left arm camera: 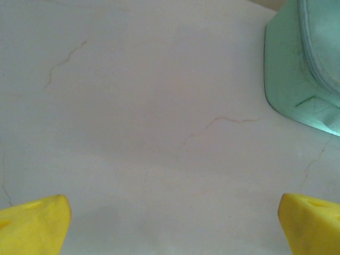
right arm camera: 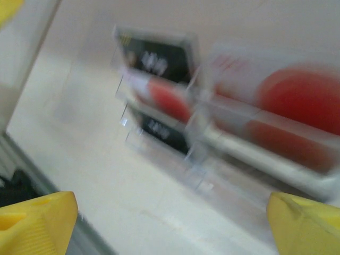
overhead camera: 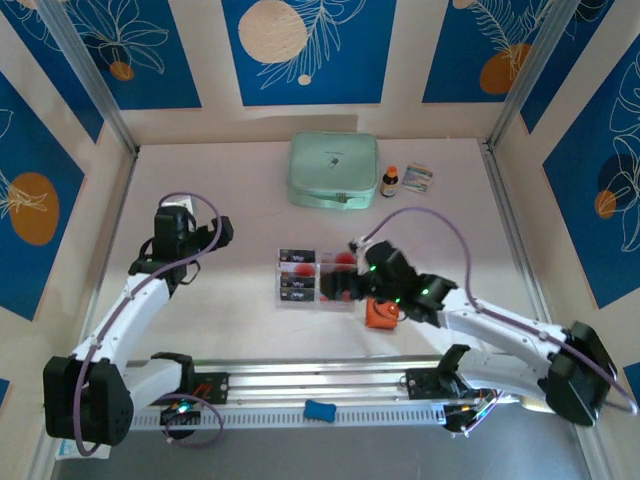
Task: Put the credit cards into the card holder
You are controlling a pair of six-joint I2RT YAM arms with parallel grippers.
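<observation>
I seem to be working in a robotics lab test cell. The pale surface (overhead camera: 220,190) is boxed in by printed blue floral panels (overhead camera: 300,50) on aluminium posts (overhead camera: 85,75). At the surface's near edge, an aluminium rail (overhead camera: 320,385) carries two robot arms (overhead camera: 130,310).

Bystander items, far side of counter (overhead camera: 230,210).
Mint-green zip case (overhead camera: 333,170) at back; small dark bottle (overhead camera: 390,182) just beside it, printed packet (overhead camera: 419,179) next along.

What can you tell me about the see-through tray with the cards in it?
The tray is clear plastic, split by thin walls into slots. Its left slots hold mostly dark cards, its right ones pale cards with a red dot. It sits flat in the middle of the table, with the right gripper close by its right side.
</observation>
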